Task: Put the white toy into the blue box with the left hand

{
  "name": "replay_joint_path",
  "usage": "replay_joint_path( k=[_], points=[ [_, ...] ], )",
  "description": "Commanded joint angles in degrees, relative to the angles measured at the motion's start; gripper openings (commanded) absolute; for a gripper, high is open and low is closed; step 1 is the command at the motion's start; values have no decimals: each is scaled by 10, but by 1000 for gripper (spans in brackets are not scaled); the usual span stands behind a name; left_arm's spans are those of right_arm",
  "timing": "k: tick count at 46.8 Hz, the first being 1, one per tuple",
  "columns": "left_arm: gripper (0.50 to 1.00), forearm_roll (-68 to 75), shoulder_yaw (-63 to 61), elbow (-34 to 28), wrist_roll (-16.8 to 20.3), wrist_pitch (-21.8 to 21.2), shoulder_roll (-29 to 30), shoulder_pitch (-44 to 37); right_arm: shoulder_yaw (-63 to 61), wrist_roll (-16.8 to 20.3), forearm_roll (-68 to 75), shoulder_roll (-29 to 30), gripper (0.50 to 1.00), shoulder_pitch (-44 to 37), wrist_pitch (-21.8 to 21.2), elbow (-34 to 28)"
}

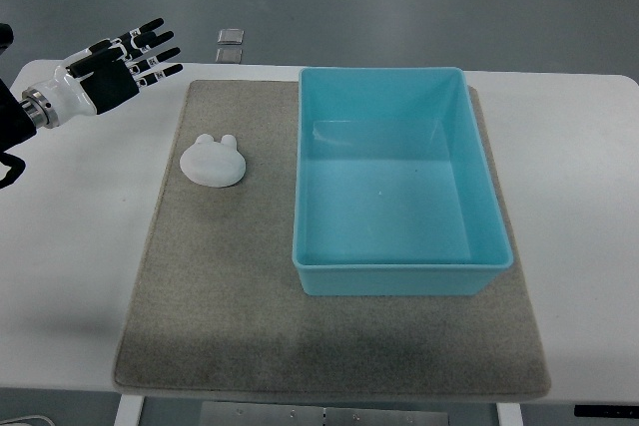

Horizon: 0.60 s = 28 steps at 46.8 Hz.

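Left hand [118, 72] is coming in from the upper left edge, hovering above the bare white table [70, 246], just off the mat's far-left corner. Fingers are extended and slightly spread, pointing right, and it's gripping nothing. White palm shell, black finger segments with white joints; the forearm is running off the left edge.

Grey felt mat [220, 316] is covering most of the table centre. White toy [214, 161] is lying flat on the mat's left part, near the far side. It's a rounded blob with two small ear-like bumps on its far edge. It's sitting below and right of the hand, clear of the fingertips, not touching anything but the mat.

Blue box [399, 281] is sitting on the mat to the right of the toy, with a gap of mat between them. It's open-topped and rectangular, and its right wall is reaching the mat's right edge.

Two small grey squares [231, 44] are lying on the floor beyond the table's far edge.
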<state>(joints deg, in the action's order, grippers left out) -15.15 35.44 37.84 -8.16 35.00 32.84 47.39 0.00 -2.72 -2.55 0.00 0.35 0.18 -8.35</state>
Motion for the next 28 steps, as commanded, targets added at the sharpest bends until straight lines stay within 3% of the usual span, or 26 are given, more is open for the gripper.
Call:
replay_joint_path(
  k=[1, 22, 28],
  points=[
    [999, 0, -2, 1, -1, 0, -1, 2, 0, 0, 0, 0, 936, 0, 0, 0],
    [996, 4, -8, -7, -1, 0, -1, 17, -1, 0, 0, 0, 936, 0, 0, 0],
    [996, 80, -11, -4, 9, 0, 5, 19, 0, 0, 0, 0, 936, 0, 0, 0]
  ],
)
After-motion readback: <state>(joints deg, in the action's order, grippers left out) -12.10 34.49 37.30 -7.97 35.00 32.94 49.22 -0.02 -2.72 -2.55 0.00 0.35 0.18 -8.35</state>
